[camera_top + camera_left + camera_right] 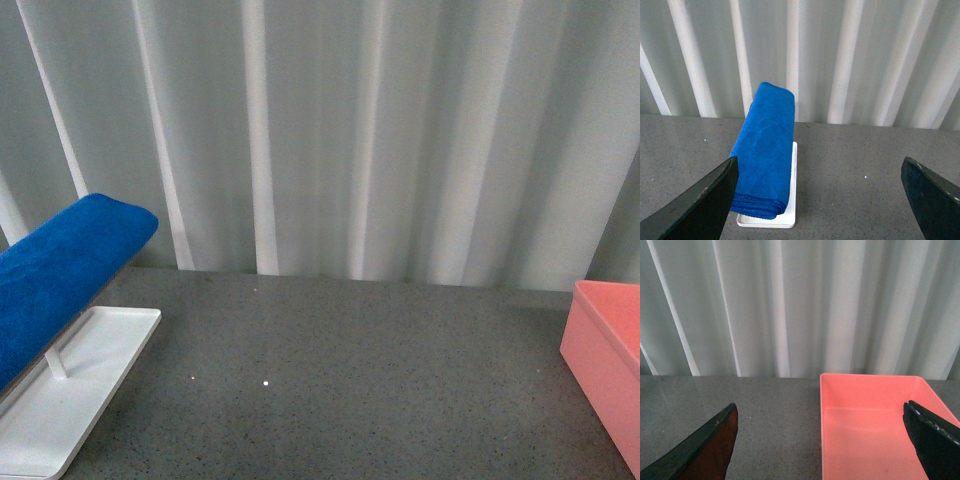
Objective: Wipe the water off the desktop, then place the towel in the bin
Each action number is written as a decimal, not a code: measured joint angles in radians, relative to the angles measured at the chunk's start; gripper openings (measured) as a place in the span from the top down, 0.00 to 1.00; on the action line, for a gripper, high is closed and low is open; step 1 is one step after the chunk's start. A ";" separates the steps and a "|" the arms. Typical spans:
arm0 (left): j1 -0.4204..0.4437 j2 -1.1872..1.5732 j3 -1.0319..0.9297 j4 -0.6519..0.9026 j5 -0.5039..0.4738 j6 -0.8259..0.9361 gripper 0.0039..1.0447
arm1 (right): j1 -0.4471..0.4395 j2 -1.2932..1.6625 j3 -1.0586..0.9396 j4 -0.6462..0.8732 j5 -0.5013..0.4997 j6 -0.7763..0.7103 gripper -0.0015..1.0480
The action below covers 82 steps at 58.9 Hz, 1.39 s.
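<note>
- Folded, fluffy blue towel (765, 150) drapes over the rail of a white tray (766, 222), ahead of the wide-open left tool (819, 167).
- The right tool (820, 410), also open, faces the pink bin (870, 376).
- Front view alone shows both on the worktop (350, 370).

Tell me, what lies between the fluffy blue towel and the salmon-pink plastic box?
Only bare dark grey speckled desktop, apart from two tiny white specks I cannot identify. The front view shows this.

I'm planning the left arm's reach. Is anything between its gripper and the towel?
Nothing visible. The left gripper, open, faces the towel, which is draped above the tray. Only bare desktop lies between them.
</note>
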 joint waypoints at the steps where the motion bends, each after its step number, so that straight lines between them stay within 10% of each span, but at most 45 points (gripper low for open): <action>1: 0.000 0.000 0.000 0.000 0.000 0.000 0.06 | 0.000 0.000 0.000 0.000 0.000 0.000 0.07; 82: 0.000 0.000 0.000 0.000 0.000 0.000 0.06 | 0.000 0.000 0.000 0.000 0.000 0.000 0.07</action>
